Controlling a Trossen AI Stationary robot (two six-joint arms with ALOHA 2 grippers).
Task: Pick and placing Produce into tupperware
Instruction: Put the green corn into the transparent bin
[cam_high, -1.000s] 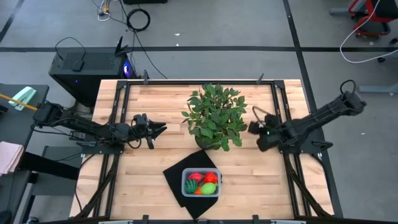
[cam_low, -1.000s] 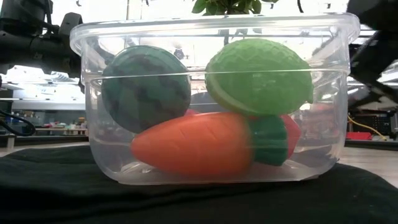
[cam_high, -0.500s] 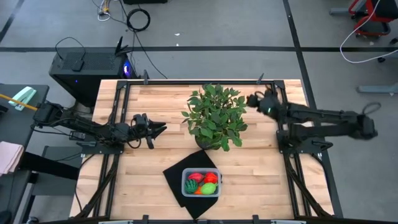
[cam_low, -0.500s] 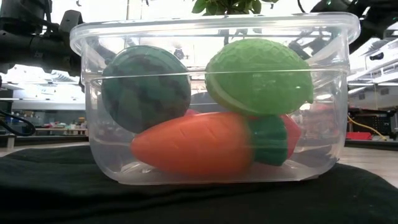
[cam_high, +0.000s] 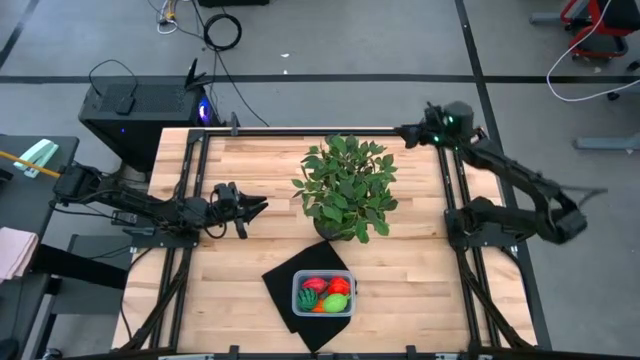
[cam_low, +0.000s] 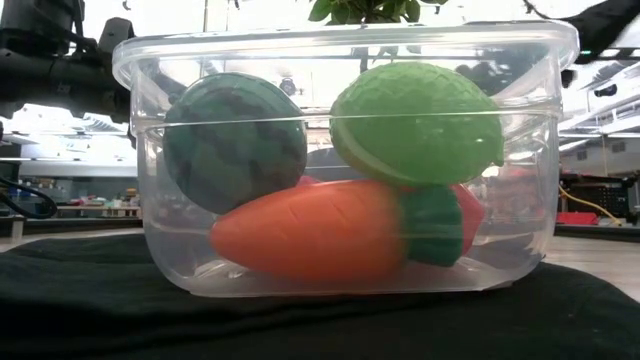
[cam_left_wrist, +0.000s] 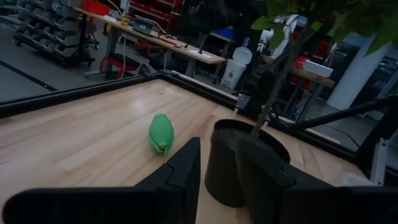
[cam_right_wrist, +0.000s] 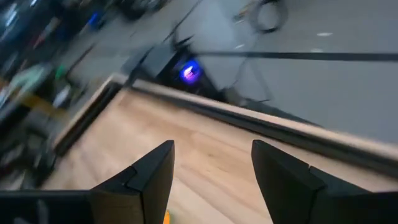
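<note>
Right gripper (cam_right_wrist: 208, 180) fingers spread apart, nothing between them; it's moving high at the table's far right corner (cam_high: 412, 133), clear of the plant (cam_high: 345, 187). Left gripper (cam_left_wrist: 217, 174) fingers nearly together, a narrow gap, empty, well above the table's left side (cam_high: 250, 208), aimed at the plant's pot. Tupperware (cam_high: 324, 294) sits on the black mat (cam_high: 282, 280) near the front edge, holding carrot (cam_low: 310, 232), striped ball (cam_low: 235, 140), yellow-green piece (cam_low: 415, 122) and red pieces. A green piece (cam_left_wrist: 161, 132) lies loose on the wood beside the pot, so likely not finished.
</note>
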